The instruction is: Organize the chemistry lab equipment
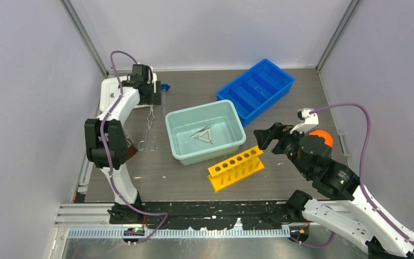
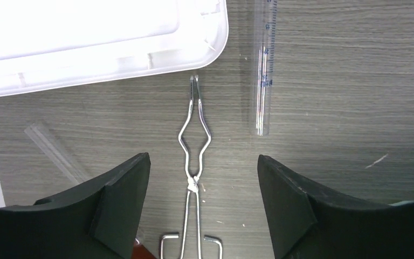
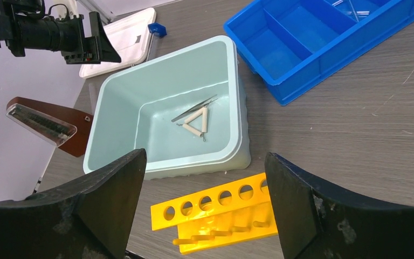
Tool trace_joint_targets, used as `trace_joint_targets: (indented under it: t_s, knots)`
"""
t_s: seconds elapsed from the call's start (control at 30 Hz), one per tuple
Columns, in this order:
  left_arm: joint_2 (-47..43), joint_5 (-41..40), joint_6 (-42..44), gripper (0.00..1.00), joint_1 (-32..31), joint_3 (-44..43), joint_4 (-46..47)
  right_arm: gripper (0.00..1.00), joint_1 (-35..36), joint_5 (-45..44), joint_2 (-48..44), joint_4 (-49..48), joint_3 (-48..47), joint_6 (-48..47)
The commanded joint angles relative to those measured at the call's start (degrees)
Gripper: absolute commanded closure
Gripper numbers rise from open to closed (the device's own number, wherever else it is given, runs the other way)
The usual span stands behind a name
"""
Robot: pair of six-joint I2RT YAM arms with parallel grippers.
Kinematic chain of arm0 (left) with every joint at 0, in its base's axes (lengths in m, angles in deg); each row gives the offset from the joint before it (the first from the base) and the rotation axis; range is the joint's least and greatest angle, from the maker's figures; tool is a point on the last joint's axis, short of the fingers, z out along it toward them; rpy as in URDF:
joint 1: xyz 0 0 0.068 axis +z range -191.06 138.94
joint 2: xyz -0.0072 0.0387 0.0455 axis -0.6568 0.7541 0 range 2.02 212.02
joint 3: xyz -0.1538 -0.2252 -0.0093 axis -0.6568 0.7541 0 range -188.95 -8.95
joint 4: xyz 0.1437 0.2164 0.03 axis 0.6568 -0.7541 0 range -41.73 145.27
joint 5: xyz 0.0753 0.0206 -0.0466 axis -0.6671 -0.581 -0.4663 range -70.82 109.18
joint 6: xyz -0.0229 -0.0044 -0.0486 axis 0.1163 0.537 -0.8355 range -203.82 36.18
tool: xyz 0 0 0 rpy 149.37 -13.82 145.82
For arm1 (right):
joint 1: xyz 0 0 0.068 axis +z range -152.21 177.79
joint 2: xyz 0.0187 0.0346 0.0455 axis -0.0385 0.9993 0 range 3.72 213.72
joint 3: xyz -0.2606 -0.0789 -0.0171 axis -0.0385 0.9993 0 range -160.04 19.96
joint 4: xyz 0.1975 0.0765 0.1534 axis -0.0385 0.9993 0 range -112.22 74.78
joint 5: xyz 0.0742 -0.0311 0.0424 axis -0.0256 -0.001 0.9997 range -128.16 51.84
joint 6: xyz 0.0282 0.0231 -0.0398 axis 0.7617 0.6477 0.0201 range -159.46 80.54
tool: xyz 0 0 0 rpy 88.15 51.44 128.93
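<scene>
Silvery wire tongs (image 1: pixel 150 129) lie on the table at the left, and in the left wrist view (image 2: pixel 194 162) they run straight between my fingers. My left gripper (image 1: pixel 150 96) (image 2: pixel 202 208) is open and hovers above them, touching nothing. A slim clear graduated tube (image 2: pixel 262 81) lies just right of the tongs; its blue cap (image 1: pixel 165 86) shows by the gripper. A wire triangle (image 1: pixel 207 135) (image 3: pixel 197 121) and thin tweezers (image 3: pixel 194 108) lie inside the pale teal tub (image 1: pixel 210 154) (image 3: pixel 161 168). My right gripper (image 1: pixel 264 137) (image 3: pixel 205 210) is open and empty above the yellow rack.
A yellow test-tube rack (image 1: pixel 236 168) (image 3: pixel 215 210) lies in front of the tub. A blue divided tray (image 1: pixel 256 89) (image 3: pixel 312 38) stands at the back right with something thin in it. A white tray (image 1: pixel 110 91) (image 2: pixel 86 38) sits back left. A brown wedge-shaped object (image 3: pixel 43 124) stands left of the tub.
</scene>
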Motion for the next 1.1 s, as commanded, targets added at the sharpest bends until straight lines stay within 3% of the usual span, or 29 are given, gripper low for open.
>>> trace_joint_targets:
  t_s: [0.0, 0.1, 0.47, 1.07]
  knots:
    - [0.82, 0.89, 1.61, 0.29, 1.09, 2.54, 7.79, 0.13, 0.15, 0.18, 0.59, -0.20, -2.30, -0.33]
    - [1.83, 1.04, 1.93, 0.35, 1.92, 3.54, 9.28, 0.13, 0.15, 0.07, 0.44, 0.35, -2.39, -0.05]
    - [6.75, 5.51, 1.99, 0.42, 3.89, 2.95, 12.62, 0.13, 0.15, -0.10, -0.66, 1.45, -2.03, 1.78]
    - [14.92, 5.74, 2.41, 0.52, 3.98, -1.71, 13.89, 0.13, 0.15, -1.15, 0.94, 0.79, -2.17, 1.46]
